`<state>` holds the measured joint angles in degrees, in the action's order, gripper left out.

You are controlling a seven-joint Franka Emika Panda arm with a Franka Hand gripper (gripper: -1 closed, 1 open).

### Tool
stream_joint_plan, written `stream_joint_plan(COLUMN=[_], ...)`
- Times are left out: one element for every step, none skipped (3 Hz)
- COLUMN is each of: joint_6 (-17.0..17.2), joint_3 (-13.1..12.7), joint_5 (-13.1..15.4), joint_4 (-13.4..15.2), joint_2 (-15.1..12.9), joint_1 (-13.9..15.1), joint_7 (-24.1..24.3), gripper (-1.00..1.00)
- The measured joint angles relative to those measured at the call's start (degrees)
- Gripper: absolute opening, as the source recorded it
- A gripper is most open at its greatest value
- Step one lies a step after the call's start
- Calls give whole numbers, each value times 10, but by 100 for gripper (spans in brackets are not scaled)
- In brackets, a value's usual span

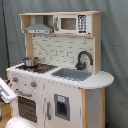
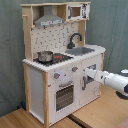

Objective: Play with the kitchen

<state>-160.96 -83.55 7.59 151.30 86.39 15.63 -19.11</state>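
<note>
I am reaching my claw [image 2: 86,73] toward the front of the kitchen [image 2: 55,65], which is standing on the wooden floor [image 2: 100,112], just beside its cupboard door [image 2: 89,75], though I cannot tell whether my claw is apart or together, and next I probably need to catch the door's handle.

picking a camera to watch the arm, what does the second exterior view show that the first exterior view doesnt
Only the first exterior view shows the microwave head-on and the grey backdrop on both sides. Only the second exterior view shows most of the white arm reaching toward the cupboard door, plus the wooden floor. The first catches just a white sliver of arm at its left edge. Both show the toy kitchen, pot, sink and faucet.
</note>
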Motion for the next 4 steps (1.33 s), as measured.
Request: stream_joint_plan(joint_6=[-35,-74,-111,-153], joint_3=[17,8,-10,-14], joint_5=[5,5,5,4], joint_4=[39,64,76,76], joint_2=[-5,-7,-7,-7], joint_1=[16,32,57,91], joint_7=[11,45,87,106], gripper=[100,100,100,100])
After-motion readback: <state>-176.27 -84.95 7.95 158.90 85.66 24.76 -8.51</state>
